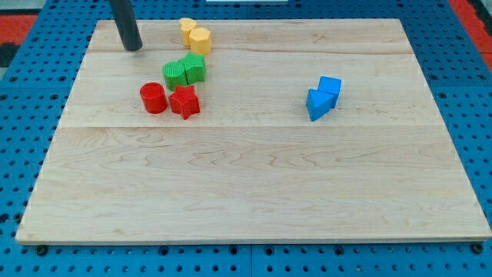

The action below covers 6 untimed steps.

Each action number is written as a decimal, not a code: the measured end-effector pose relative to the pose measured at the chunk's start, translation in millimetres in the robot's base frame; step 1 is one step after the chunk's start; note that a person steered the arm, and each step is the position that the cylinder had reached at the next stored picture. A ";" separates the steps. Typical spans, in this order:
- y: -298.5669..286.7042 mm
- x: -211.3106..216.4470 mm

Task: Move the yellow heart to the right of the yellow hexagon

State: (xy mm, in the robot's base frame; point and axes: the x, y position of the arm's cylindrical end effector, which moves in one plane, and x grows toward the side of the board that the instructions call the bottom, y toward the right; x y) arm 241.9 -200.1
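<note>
Nearest to the camera is the bare front part of the wooden board (254,200), which lies on a blue table with holes (23,92). Nothing sits on that near part.

My tip (133,48) is far back on the board, at the left. It is the end of a dark rod, so it has no jaws that could be wide or narrow, and it holds nothing. It touches no block. It stands well to the left of the two yellow blocks.

Going right from my tip, the yellow hexagon (187,29) and the yellow heart (200,40) sit close together at the far edge. I cannot be sure which is which from here. The hexagon looks like the nearer one, just right of the other.

A bit nearer than those are the green round block (176,75) and the green block (194,68), side by side and touching.

Nearer still are the red cylinder (154,98) and the red star (185,101), just beside each other.

Far off to the right, well apart from all the rest, are two blue blocks (323,97), pressed together
</note>
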 end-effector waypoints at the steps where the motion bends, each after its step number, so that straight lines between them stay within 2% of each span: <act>1: 17.5 -31.2; 2: 91.8 -33.3; 3: 185.6 -17.4; 4: 239.4 10.1; 6: 266.2 -48.4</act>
